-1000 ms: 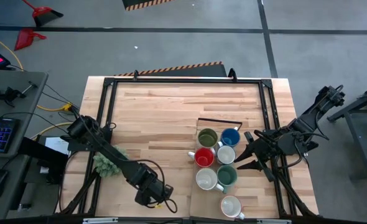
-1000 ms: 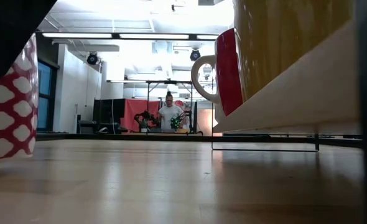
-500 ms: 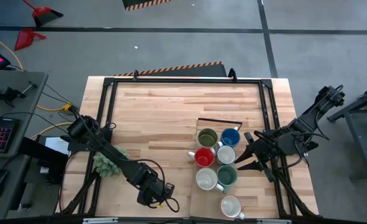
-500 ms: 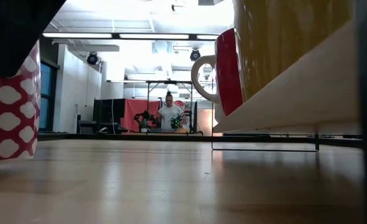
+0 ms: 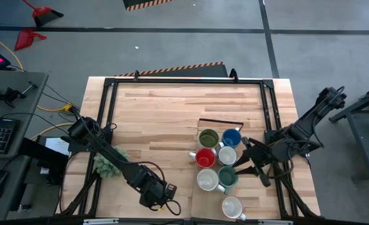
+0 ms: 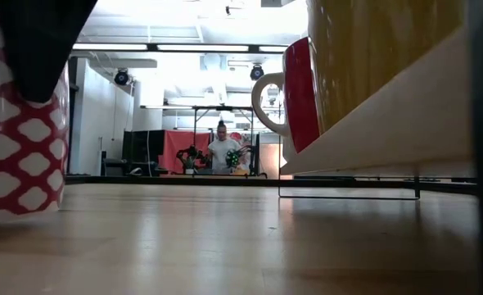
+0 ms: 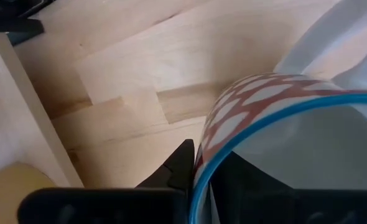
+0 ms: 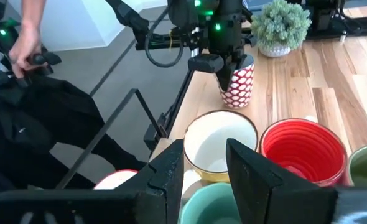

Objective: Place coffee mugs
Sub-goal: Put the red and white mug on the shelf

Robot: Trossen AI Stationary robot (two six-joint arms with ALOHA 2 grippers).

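The left gripper [image 8: 226, 70] is clamped on the rim of a red-and-white patterned mug [image 8: 237, 85] near the table's front edge, well apart from the others, so I'd carry it level and set it square beside them before letting go, while the right gripper [image 5: 246, 157], fingers apart and holding nothing, hovers just beside the cluster. I count seven mugs [image 5: 217, 169] in that group from above: one olive, one blue, one red, one teal, three white; plus the patterned one held, eight in all, and one bushy plant [image 5: 107, 164]
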